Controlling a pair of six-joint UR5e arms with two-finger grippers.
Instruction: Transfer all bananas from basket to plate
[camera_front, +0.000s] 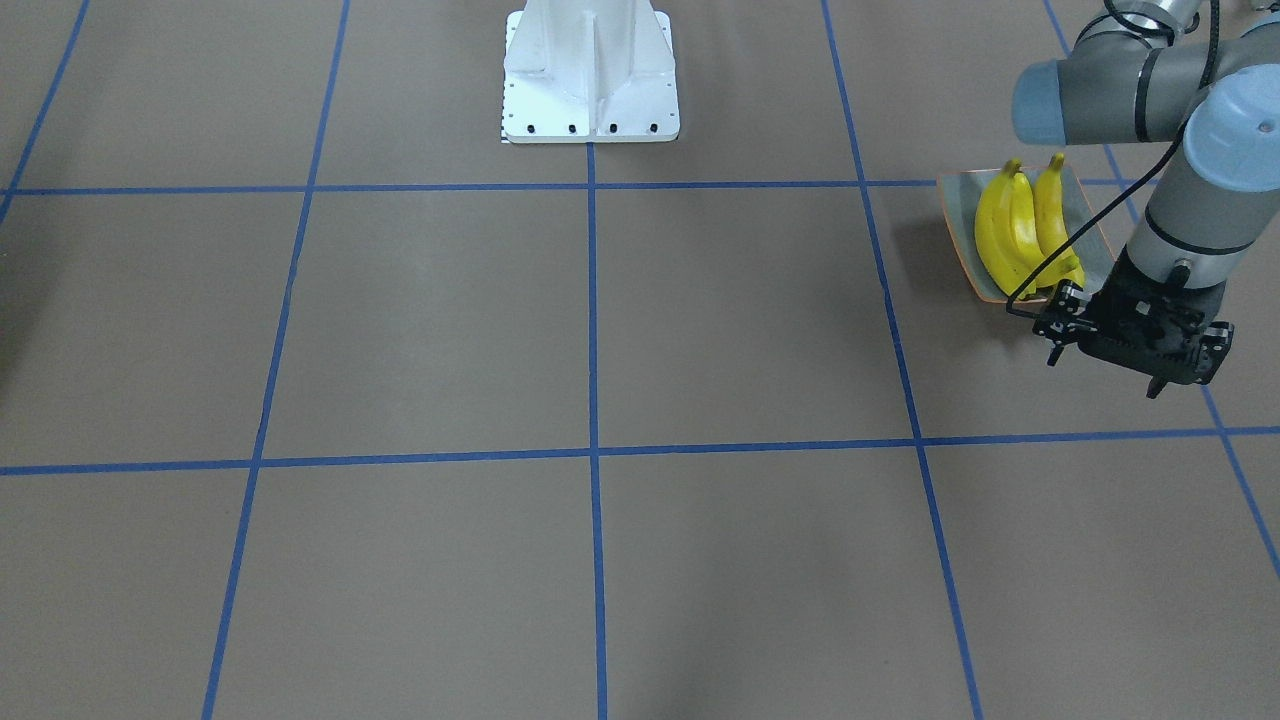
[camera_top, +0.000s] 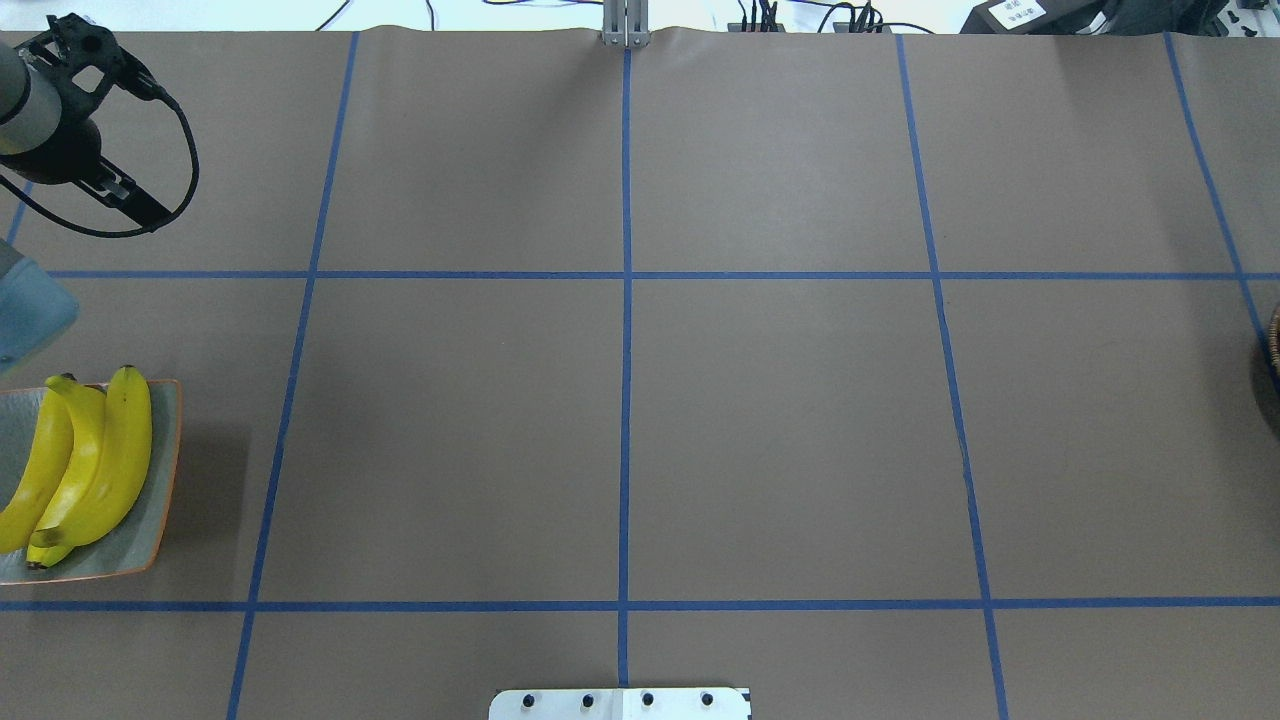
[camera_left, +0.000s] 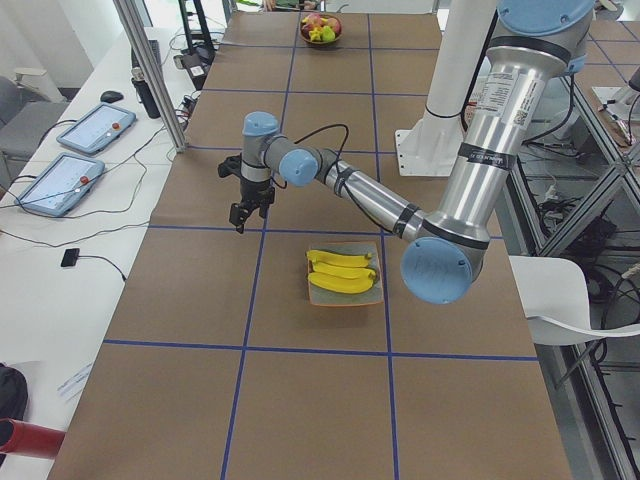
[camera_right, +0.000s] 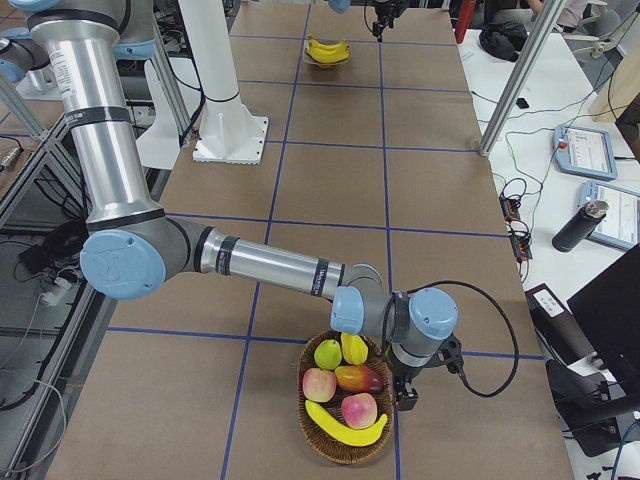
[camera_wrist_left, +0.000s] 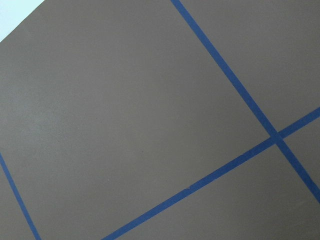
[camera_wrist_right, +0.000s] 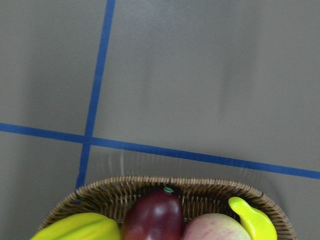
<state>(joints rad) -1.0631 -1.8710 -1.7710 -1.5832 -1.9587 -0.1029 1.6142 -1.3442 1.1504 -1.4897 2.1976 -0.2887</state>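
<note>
Your left end effector (camera_front: 1103, 372) hangs spread wide and empty over bare tabletop (camera_front: 600, 320), just beside the plate (camera_front: 958, 210) holding three bananas (camera_front: 1000, 235). The right end effector (camera_right: 406, 392) sits at the basket (camera_right: 340, 456) rim, and it is wide open. One banana (camera_right: 345, 428) lies inside among apples (camera_right: 320, 384).

Bananas (camera_front: 1025, 232) on plate (camera_front: 958, 212) — left tool (camera_front: 1150, 378) near, gridded table (camera_front: 740, 320)
</note>
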